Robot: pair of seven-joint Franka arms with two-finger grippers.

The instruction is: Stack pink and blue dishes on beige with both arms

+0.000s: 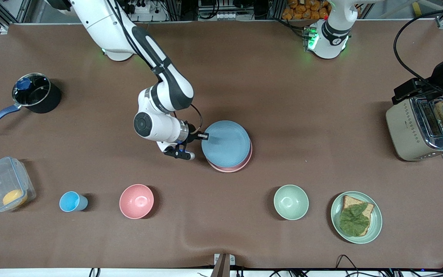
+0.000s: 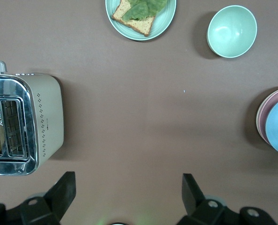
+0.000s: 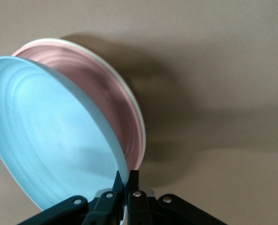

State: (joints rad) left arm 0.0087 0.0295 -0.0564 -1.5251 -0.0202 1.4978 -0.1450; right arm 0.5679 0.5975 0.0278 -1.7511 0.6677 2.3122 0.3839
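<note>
right claw [image 3: 126, 180] clenched on tilted blue plate [image 1: 225, 143] over pink plate [image 1: 244, 161]; early release risks an off-centre stack. left claw [image 2: 128, 187] released, waiting over the desk [image 1: 283, 96].

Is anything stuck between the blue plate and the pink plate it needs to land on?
Nothing visible. The right gripper pinches the blue plate's rim and holds it tilted over the pink plate, which lies on the beige plate. The gap between them looks bare. The left gripper hangs open beside the toaster.
</note>
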